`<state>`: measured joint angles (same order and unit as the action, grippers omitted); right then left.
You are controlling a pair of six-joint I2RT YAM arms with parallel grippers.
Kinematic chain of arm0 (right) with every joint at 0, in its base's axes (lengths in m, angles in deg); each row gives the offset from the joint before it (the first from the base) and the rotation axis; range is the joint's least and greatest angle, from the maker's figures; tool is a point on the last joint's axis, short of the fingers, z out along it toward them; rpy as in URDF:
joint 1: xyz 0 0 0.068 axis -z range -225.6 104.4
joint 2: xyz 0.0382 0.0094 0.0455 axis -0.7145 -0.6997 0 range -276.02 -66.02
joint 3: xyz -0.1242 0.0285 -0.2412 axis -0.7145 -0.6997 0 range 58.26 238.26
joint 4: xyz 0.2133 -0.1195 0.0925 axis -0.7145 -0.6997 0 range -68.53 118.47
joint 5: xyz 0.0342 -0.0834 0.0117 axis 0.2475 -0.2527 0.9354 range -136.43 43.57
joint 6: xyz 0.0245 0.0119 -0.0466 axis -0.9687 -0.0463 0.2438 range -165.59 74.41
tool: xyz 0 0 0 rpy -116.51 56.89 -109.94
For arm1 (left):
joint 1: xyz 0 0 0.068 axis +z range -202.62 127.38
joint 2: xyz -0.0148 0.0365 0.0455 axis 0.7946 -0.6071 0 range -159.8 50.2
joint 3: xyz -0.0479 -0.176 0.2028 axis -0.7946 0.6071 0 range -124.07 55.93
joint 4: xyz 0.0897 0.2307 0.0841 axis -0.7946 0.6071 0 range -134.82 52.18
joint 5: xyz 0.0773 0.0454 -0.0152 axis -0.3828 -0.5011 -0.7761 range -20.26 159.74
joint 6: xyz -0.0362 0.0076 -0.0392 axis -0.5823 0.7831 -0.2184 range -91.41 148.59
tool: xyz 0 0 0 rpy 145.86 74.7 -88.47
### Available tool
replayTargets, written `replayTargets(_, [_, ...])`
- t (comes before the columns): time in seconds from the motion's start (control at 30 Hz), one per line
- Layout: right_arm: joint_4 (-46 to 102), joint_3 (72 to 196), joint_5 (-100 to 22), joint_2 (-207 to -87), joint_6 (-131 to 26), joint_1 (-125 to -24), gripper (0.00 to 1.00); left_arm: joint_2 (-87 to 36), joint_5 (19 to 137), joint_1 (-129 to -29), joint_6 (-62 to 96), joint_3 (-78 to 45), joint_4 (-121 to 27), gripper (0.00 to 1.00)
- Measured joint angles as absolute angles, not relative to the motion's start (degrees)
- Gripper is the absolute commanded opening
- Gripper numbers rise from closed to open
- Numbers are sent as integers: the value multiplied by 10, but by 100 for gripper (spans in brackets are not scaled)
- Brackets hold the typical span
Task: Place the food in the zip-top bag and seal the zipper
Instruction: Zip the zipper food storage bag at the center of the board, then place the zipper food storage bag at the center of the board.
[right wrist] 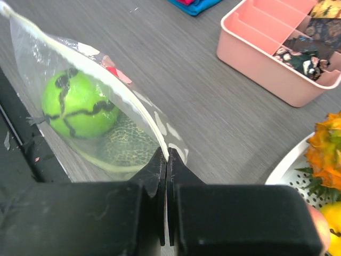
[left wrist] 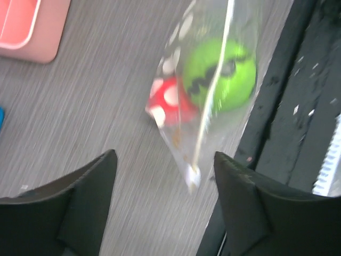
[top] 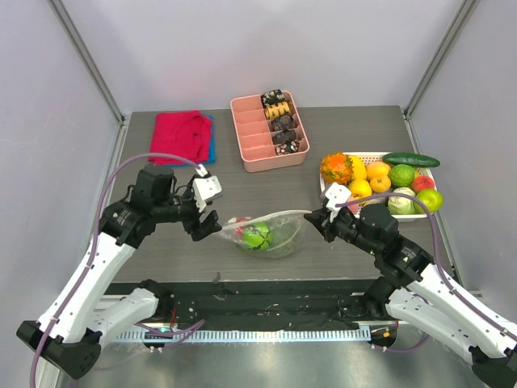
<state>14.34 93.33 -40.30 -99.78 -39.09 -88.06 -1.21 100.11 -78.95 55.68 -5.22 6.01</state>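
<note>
– Clear plastic with white dots: the zip-top bag [top: 271, 230] lies at the near middle of the bench [top: 355, 137], between the two arms. Is the food in it?

– Yes, as far as I can see. The round green fruit [top: 257, 235] sits inside. The red fruit [left wrist: 168, 98] is just beside it toward the bag's left end. Both are under the plastic.

– And the hands?

– The right hand [right wrist: 166, 160] is pinched tight on the bag's right end, just where the zipper [right wrist: 106, 74] finishes. The left hand [top: 208, 222] is spread wide and grips nothing, just off the bag's left end.

– So is the zipper sealed?

– Probably. The strip reads as one thin line from the right hand's pinch to the white slider knob [left wrist: 193, 174] at the left corner. That knob hangs between the open fingers without touching either. The left wrist view is blurred, though, so I cannot rule out a small gap at that end.

– What is left, then?

– Little, I judge: confirm the seal at the slider end and set the bag down. The white basket [top: 367, 154] of fruit at the right and the pink tray [top: 250, 145] at the far middle are well apart from the bag.
</note>
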Motion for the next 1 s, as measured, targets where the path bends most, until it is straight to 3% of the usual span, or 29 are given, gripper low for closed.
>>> replayTargets(0.2, [147, 935, -382, -1017, -388, -879, 1, -77, 1031, -845, 477, -90, -3, 81])
replayTargets(0.4, [147, 938, -375, -1018, -388, -879, 1, -130, 1007, -947, 424, -82, -63, 77])
replayTargets(0.5, [147, 939, -372, -1017, -388, -879, 1, -154, 996, -972, 410, -78, -85, 65])
replayTargets(0.6, [147, 940, -370, -1015, -388, -879, 1, -177, 983, -971, 404, -76, -97, 36])
replayTargets(0.63, [147, 940, -369, -1015, -388, -879, 1, -184, 980, -971, 403, -76, -99, 20])
replayTargets(0.7, [147, 940, -367, -1015, -389, -879, 1, -194, 978, -971, 401, -76, -103, 3])
replayTargets(0.73, [147, 940, -367, -1015, -389, -879, 2, -197, 977, -971, 400, -76, -104, 0])
replayTargets(0.83, [147, 942, -375, -1019, -395, -879, 32, -211, 976, -968, 399, -84, -103, 0])
replayTargets(0.87, [147, 944, -381, -1024, -399, -879, 54, -215, 977, -964, 399, -90, -103, 0])
replayTargets(1.0, [147, 973, -411, -1055, -413, -879, 93, -243, 974, -934, 408, -143, -101, 0])
